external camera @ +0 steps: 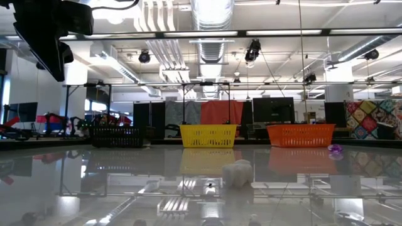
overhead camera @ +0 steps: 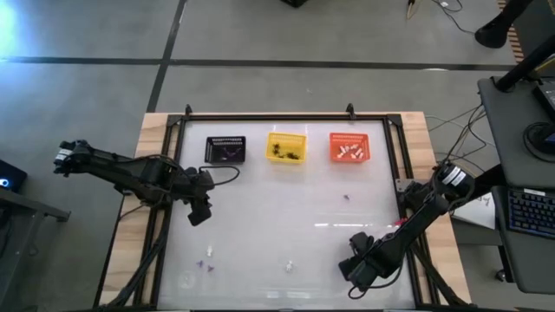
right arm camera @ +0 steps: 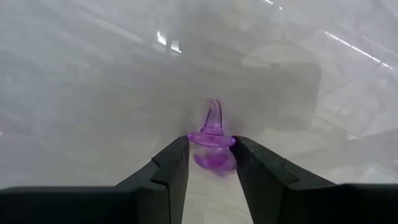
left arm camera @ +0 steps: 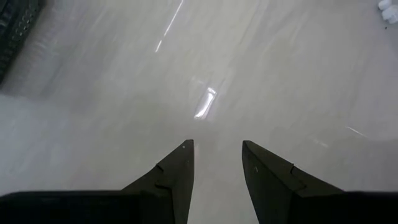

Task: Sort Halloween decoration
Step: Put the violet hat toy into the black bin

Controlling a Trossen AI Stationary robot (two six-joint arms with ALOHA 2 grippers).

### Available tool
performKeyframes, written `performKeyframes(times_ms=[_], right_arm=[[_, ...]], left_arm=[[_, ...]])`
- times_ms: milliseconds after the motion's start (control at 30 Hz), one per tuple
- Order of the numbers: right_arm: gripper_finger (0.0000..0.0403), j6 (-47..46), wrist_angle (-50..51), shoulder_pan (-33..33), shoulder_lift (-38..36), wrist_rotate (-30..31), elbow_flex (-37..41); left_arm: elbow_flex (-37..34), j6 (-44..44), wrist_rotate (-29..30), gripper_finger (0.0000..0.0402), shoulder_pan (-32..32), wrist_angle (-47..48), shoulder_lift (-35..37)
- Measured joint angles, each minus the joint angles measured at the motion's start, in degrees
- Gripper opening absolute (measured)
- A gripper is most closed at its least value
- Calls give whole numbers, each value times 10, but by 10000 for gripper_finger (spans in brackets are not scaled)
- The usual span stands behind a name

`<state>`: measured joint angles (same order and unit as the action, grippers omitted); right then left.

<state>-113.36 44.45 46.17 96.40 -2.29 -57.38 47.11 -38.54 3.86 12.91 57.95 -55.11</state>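
Observation:
A small purple witch hat (right arm camera: 212, 127), one Halloween decoration, stands tip up on the glossy table. Its blurred reflection shows just under the brim. My right gripper (right arm camera: 211, 144) points down over it near the table's front right (overhead camera: 357, 270). It is open, with one fingertip on each side of the brim. The gripper hides the hat in the high view. My left gripper (overhead camera: 199, 211) hangs open over bare table at the left, nothing between its fingers (left arm camera: 217, 144). Other trinkets lie loose: a purple one (overhead camera: 347, 197), a white one (overhead camera: 289, 264) and a few small ones (overhead camera: 206, 257). My right gripper has its fingertips (right arm camera: 181, 148) close against the two sides of the hat's brim (right arm camera: 194, 138), coming from above. I cannot tell whether they touch it. The hat stays upright on the table.
A black basket (overhead camera: 225, 149), a yellow basket (overhead camera: 286, 147) and an orange basket (overhead camera: 349, 147) stand in a row along the far edge, each with trinkets inside. A black frame (overhead camera: 182, 121) borders the white table. The low view shows a white trinket (external camera: 237, 172) and a purple one (external camera: 335, 149).

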Motion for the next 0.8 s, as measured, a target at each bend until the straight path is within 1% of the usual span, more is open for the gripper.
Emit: performKeyframes(times_ms=[100, 333, 467, 567, 800], right_arm=[[123, 0, 0, -1, -4, -5, 0], [123, 14, 18, -4, -11, 2, 1], [120, -5, 14, -4, -12, -4, 3], [108, -14, 12, -4, -11, -7, 3], [63, -26, 12, -3, -12, -7, 2]], left_arm=[[0, -1, 0, 118, 0, -1, 0], [0, -1, 0, 118, 0, -2, 0], [0, -1, 0, 118, 0, -3, 0], [0, 0, 0, 118, 0, -3, 0], [0, 0, 0, 118, 0, -3, 0]])
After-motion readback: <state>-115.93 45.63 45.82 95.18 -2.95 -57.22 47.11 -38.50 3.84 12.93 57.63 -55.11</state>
